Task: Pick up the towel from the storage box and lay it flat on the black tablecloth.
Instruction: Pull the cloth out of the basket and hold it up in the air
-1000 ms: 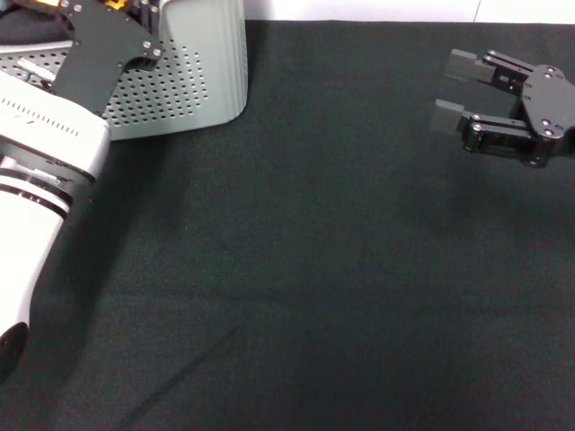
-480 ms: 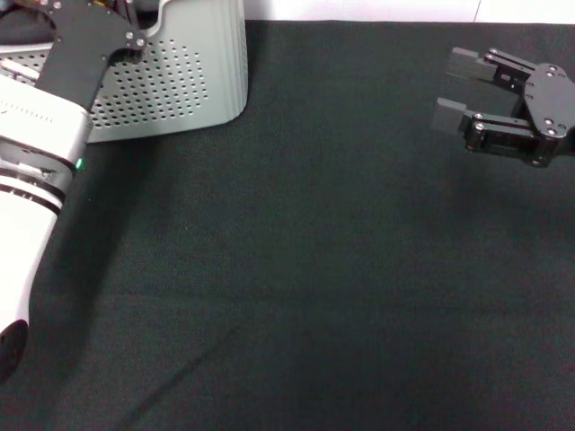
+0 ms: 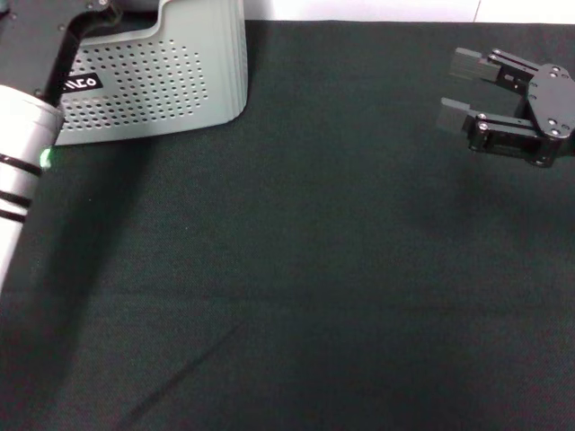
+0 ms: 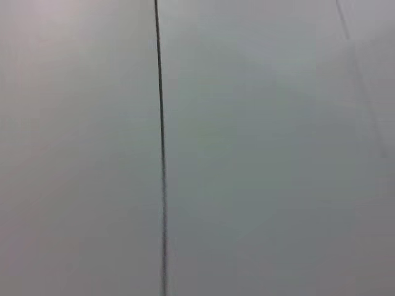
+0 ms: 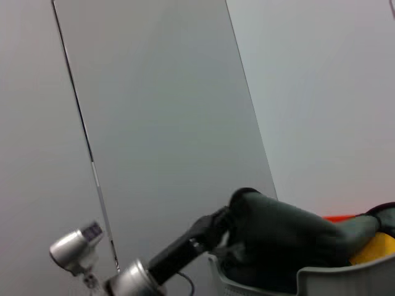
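**Left arm at the storage box, right gripper idle over the cloth**

At the far left of the head view, the left arm reaches up over the storage box; its gripper is out of that view. The right wrist view shows the left gripper at the towel, which bulges above the box rim; whether it grips cannot be told. The black tablecloth spreads across the middle. At the right, the right gripper hovers with fingers spread, holding nothing.

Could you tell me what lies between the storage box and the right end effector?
Only bare black tablecloth, as the head view shows, between the storage box and the open right end effector.
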### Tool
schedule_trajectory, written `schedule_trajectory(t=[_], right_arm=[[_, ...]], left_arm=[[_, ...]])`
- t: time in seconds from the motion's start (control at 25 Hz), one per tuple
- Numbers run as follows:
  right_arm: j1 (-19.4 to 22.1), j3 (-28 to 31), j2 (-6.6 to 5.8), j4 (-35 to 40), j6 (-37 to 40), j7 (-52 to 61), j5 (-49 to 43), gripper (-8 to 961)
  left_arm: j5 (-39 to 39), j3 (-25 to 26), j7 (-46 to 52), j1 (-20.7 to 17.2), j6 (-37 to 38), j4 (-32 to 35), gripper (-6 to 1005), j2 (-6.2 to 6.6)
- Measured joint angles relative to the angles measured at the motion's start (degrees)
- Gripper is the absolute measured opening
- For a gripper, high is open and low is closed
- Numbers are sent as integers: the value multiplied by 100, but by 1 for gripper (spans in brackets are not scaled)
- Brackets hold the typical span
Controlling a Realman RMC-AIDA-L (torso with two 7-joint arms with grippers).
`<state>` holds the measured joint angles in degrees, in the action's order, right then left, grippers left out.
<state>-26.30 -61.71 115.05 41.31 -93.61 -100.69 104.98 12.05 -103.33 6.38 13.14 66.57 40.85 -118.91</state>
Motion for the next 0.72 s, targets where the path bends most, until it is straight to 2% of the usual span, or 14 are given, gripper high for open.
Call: schedule_trajectory(t=[0.2,0.24,0.32,0.44,0.6,0.72], right_arm=[[3,1,6,0,0,4,-15,871],[3,1,7,0,-1,6,-19,871],[6,2,7,0,-3,10,-21,871],[11,1,11,0,-5,13,-21,870],[11,1,20,-9,-8,6,-21,870],[12,1,24,-65,-8,-2,-4,870]], left_arm=[[-572,13,1586,-335,240,487,15,249],[-709,45,2091,-376,408,556,15,348],[-994,181,2835,-408,652,613,15,459],[-1629,709,4061,-414,976,630,15,503],[-2798,1716,5679,-418,1405,740,15,414],[-3563,2236,6685,-409,1554,1026,15,376]])
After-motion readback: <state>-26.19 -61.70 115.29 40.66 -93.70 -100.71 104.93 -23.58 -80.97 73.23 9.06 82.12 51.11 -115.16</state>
